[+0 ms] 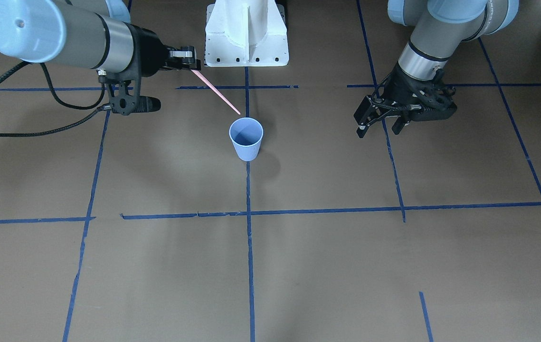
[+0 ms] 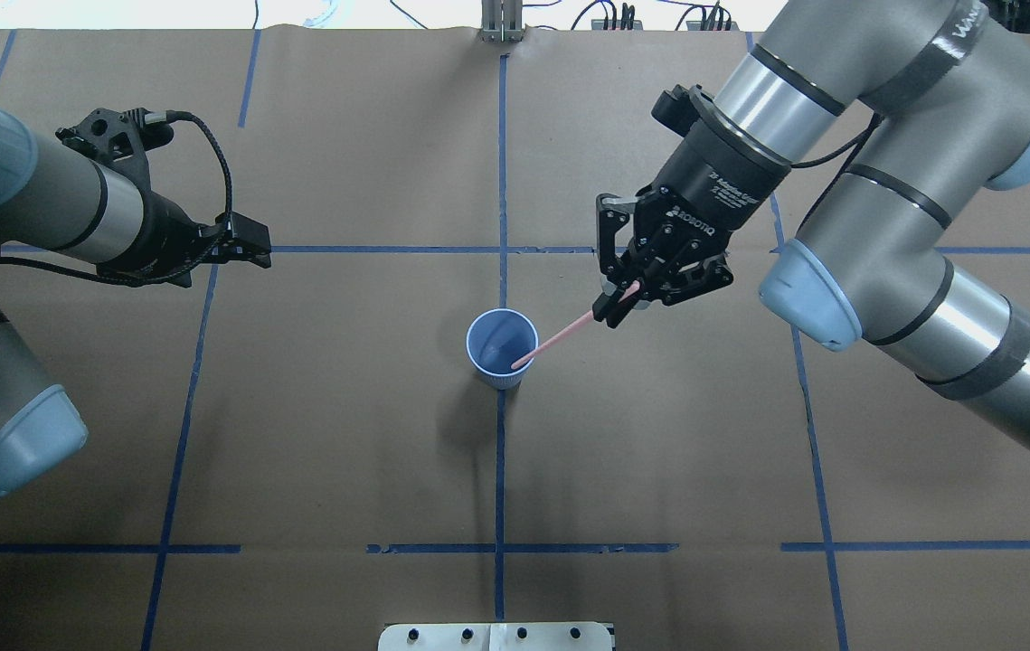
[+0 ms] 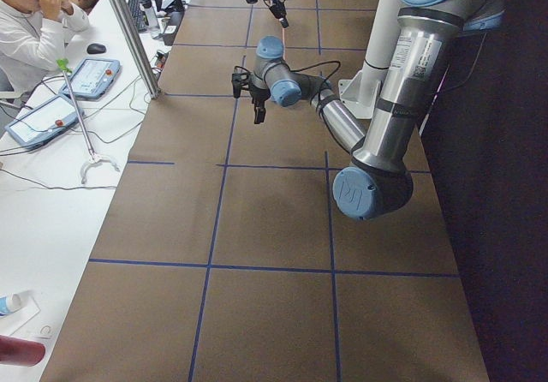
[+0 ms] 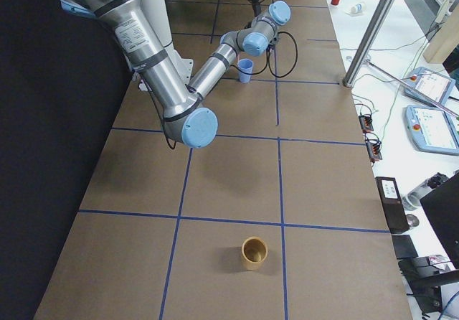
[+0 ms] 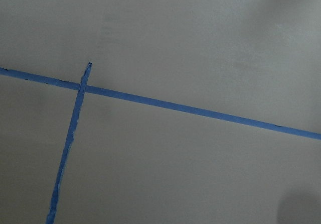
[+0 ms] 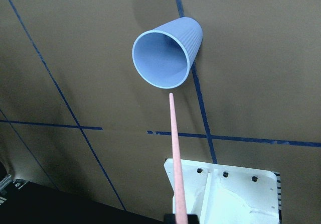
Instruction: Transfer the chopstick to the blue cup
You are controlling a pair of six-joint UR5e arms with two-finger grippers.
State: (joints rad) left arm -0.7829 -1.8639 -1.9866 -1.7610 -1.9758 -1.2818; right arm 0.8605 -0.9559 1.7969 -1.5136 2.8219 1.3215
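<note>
one chopstick, slanted at one blue cup

nearest the operators' side: bare brown bench (image 1: 327, 275), crossed by blue tape lines (image 1: 250, 266). next along the centre line: one blue cup (image 1: 247, 145), upright, ribbed side showing, mouth open upward.

just behind the rim: the low tip of one chopstick (image 1: 215, 91), pale pink, held in the air and slanting down from the right fingers (image 1: 190, 61). from overhead, tip overlapping the cup's mouth. from the right wrist camera, tip just short of the rim. inside the cup or only over it: cannot tell.

right fingers pressed together on the chopstick's upper end, clamped tight, up and to one side of the cup. at about the same depth on the other side: left fingers (image 1: 361, 124), two of them, spread apart and pointing down at the bench, well apart from the cup. under the left wrist camera, only bench paper and two crossing tape lines.

farthest back: one white base (image 1: 246, 42) at the bench's edge, between the two arms.

along the bench from its right end: one brown cup (image 4: 254, 252) nearest, upright, well apart from the blue cup farther up. beside the bench, a white side table (image 4: 423, 173) bearing two pendants (image 4: 430, 87) with screens. from the left end, one person (image 3: 30, 35) in a white top, seated at that side table.
</note>
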